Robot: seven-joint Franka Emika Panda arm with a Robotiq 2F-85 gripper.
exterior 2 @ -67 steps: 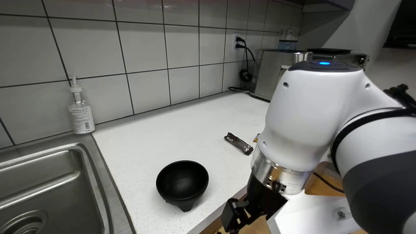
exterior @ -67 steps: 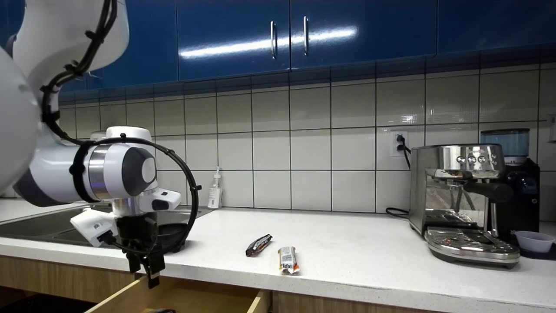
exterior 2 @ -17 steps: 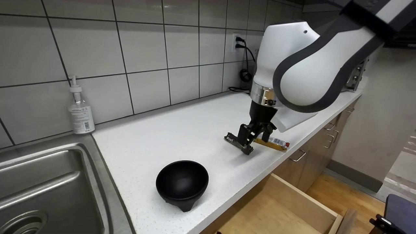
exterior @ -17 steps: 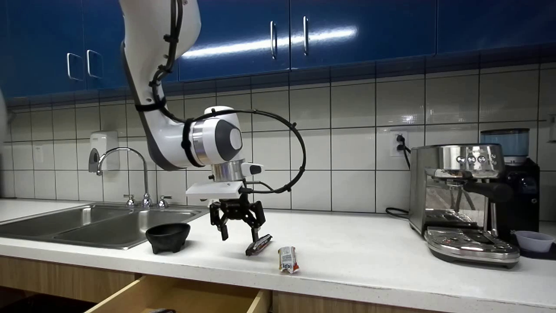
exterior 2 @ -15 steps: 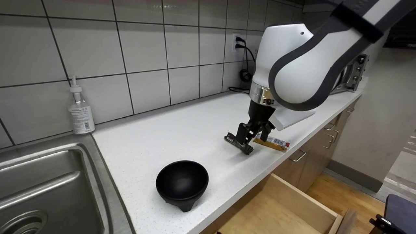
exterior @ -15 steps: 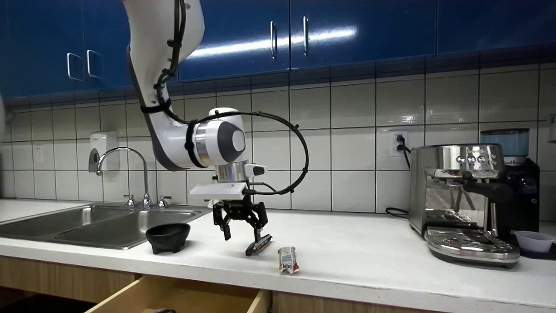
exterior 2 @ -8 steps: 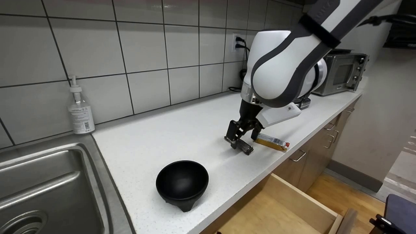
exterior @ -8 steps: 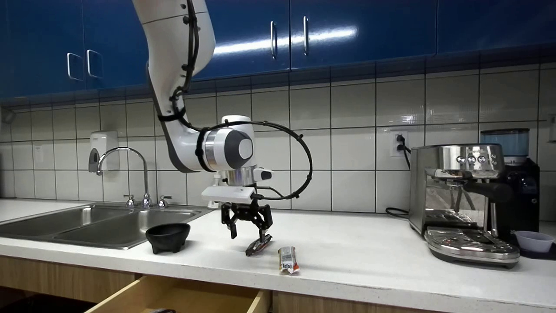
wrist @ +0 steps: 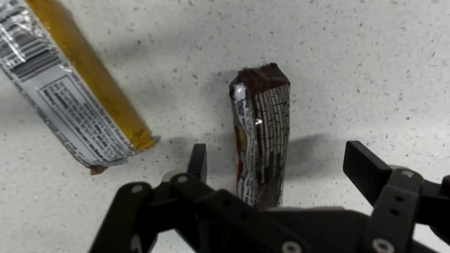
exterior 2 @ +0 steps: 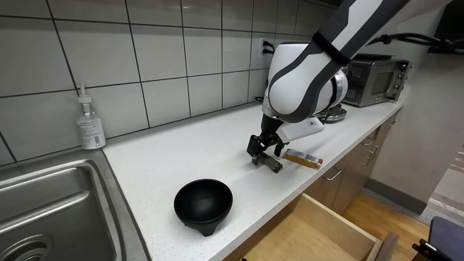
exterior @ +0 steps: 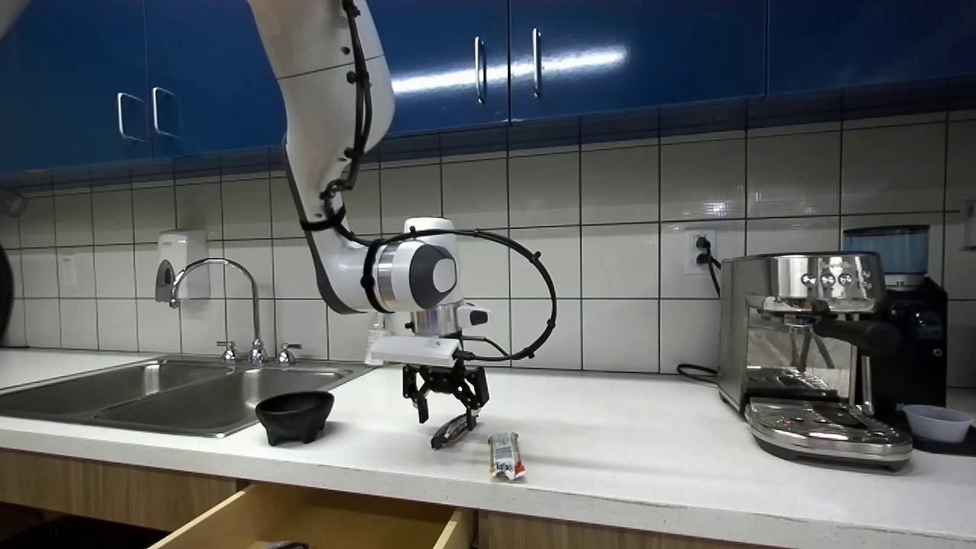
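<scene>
My gripper (wrist: 276, 158) is open and empty, pointing down just above the counter. Its fingers stand on either side of a dark brown wrapped bar (wrist: 262, 133), with a gap on both sides in the wrist view. The bar's near end is hidden behind the gripper body. In both exterior views the gripper (exterior: 447, 419) (exterior 2: 266, 156) is low over the brown bar (exterior: 450, 435) (exterior 2: 273, 164). A yellow and white wrapped bar (wrist: 81, 95) lies beside it, outside the fingers, and shows in both exterior views (exterior: 505, 456) (exterior 2: 302, 158).
A black footed bowl (exterior: 295, 417) (exterior 2: 203, 203) stands on the counter near the sink (exterior: 183, 396). A wooden drawer (exterior: 206, 518) (exterior 2: 308, 232) is open below the counter edge. A coffee machine (exterior: 808, 351), a soap bottle (exterior 2: 90, 130) and a toaster oven (exterior 2: 377, 79) stand further off.
The gripper was above the open drawer earlier. It has since moved over the counter to the brown bar. It stays open lately; both bars and the bowl have not moved.
</scene>
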